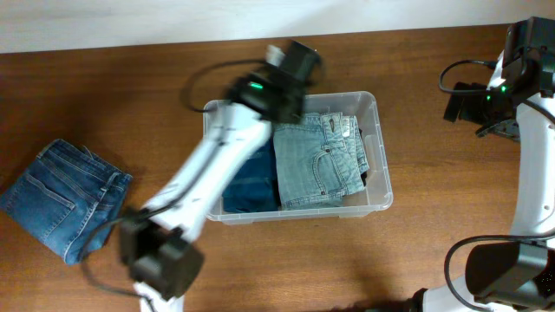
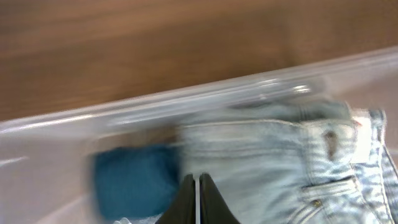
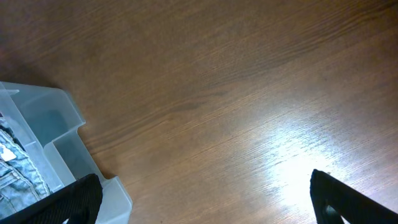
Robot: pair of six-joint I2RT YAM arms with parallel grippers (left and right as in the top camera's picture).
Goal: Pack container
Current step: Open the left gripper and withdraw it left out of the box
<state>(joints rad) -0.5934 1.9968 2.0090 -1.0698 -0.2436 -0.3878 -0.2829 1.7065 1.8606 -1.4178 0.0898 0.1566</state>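
Note:
The container (image 1: 382, 196) is a clear plastic bin in the middle of the table. Folded light-blue jeans (image 1: 316, 165) lie in its right half and a darker blue folded garment (image 1: 250, 184) in its left half. My left arm (image 1: 217, 165) reaches over the bin's left side. In the left wrist view my left gripper (image 2: 197, 182) is shut with nothing in it, hanging over the edge where the light jeans (image 2: 267, 155) meet the dark garment (image 2: 134, 177). My right gripper (image 3: 205, 205) is open over bare table, just right of the container's corner (image 3: 69, 121).
Another pair of folded blue jeans (image 1: 61, 199) lies on the table at the far left. The right arm (image 1: 529, 147) stands along the right edge. A pale wall runs along the table's far edge.

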